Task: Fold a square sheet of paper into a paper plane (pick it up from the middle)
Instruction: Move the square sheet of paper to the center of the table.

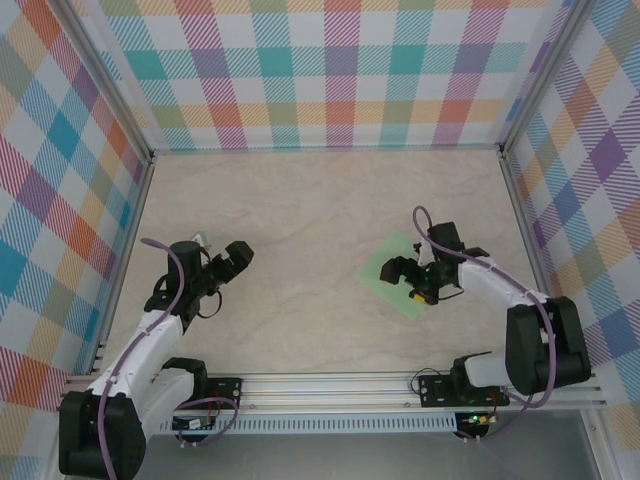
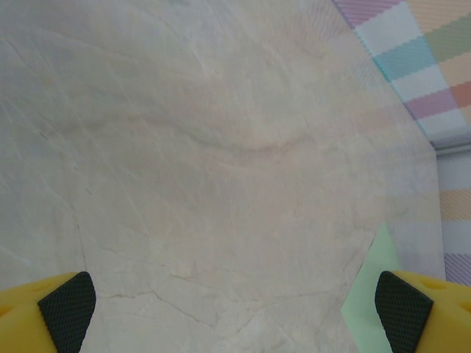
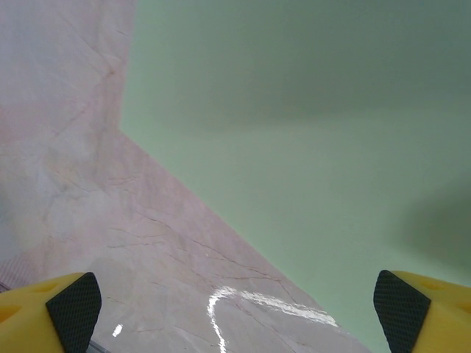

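Hovering low over the sheet [image 1: 393,252] is our right hand [image 1: 405,281], fingers spread wide and gripping nothing. We see the pale green sheet lying flat on the table [image 1: 320,210], right of centre. Our left hand [image 1: 232,256] waits well apart on the left, released and empty.

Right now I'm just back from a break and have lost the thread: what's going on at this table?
Two robot arms are set to fold a paper plane, and no fold has been made yet. The paper lies flat on the right part of the table. The right hand is open and low over the paper, apparently about to pick it up. The left hand is open too, over bare table well to the left, holding nothing.
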You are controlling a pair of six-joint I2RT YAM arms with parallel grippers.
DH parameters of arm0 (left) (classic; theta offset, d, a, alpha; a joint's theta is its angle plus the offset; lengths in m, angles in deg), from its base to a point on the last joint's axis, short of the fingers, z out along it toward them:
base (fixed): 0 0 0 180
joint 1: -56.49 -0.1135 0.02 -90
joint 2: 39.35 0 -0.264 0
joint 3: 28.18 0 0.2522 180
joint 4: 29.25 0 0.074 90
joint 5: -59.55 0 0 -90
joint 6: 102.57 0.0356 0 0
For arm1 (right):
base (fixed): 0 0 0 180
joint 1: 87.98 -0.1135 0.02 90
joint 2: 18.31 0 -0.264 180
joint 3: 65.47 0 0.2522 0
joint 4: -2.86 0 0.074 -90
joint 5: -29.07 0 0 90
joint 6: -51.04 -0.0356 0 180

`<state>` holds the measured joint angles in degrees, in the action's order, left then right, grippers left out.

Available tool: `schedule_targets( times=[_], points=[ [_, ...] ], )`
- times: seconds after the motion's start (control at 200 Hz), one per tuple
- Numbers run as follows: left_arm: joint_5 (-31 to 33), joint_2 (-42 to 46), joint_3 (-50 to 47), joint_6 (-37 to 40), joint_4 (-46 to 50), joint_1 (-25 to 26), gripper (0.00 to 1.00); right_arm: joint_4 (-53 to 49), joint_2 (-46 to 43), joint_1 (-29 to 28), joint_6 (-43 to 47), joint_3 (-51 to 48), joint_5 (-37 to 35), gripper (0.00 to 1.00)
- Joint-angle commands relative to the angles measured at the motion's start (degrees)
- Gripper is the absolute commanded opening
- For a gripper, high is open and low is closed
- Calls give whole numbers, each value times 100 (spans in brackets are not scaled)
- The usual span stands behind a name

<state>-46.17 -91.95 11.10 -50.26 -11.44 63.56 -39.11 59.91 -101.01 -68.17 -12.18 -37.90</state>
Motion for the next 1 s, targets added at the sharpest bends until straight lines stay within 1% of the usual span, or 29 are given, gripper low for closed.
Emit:
schedule_targets(
  times=[0.0, 0.05, 0.12, 0.225, 0.28, 0.39, 0.43, 0.595, 0.65, 0.7, 0.74, 0.825, 0.865, 0.925, 0.95, 0.995],
  points=[
    [-160, -145, 96, -2, 12, 249, 100, 197, 370, -140, -202, 85, 2, 97],
    [-150, -197, 56, -1, -60, 313, 100, 296, 564, -201, -265, 108, -18, 97],
    [-169, -285, 39, 59, -124, 371, 100, 505, 786, -300, -373, 117, 82, 93],
    [-191, -446, 164, 176, 41, 400, 100, 562, 1019, -539, -753, 159, -227, 93],
    [-229, -489, 209, 206, 95, 422, 100, 584, 1132, -681, -1153, 157, -408, 92],
    [-182, -507, 89, 156, -63, 505, 100, 1156, 1350, -976, -2101, 11, -471, 91],
    [-168, -527, 37, 130, -113, 533, 100, 1307, 1437, -1132, -2495, 17, -553, 88],
    [-210, -686, 40, 78, -161, 575, 100, 1730, 1618, -1829, -4046, 176, -1024, 85],
    [-213, -739, 114, 103, -81, 576, 100, 1998, 1593, -2018, -4404, 237, -1019, 84],
    [-220, -780, 210, 124, 21, 585, 100, 2007, 1533, -2075, -4328, 450, -921, 84],
    [-228, -811, 287, 146, 101, 587, 100, 1585, 1416, -2071, -4080, 744, -1006, 84],
    [-255, -858, 526, 150, 394, 591, 100, 347, 1059, -2040, -3349, 1411, -1569, 86],
    [-259, -870, 657, 51, 667, 585, 100, -155, 925, -1944, -3061, 1659, -1744, 84],
    [-391, -853, 806, -153, 986, 594, 100, -583, 837, -1819, -2413, 1968, -1872, 85],
    [-488, -836, 843, -222, 1059, 607, 100, -940, 846, -1733, -2137, 2189, -2069, 85],
    [-659, -847, 916, -218, 1232, 626, 100, -1289, 882, -1653, -1766, 2409, -2348, 85]
  ],
)
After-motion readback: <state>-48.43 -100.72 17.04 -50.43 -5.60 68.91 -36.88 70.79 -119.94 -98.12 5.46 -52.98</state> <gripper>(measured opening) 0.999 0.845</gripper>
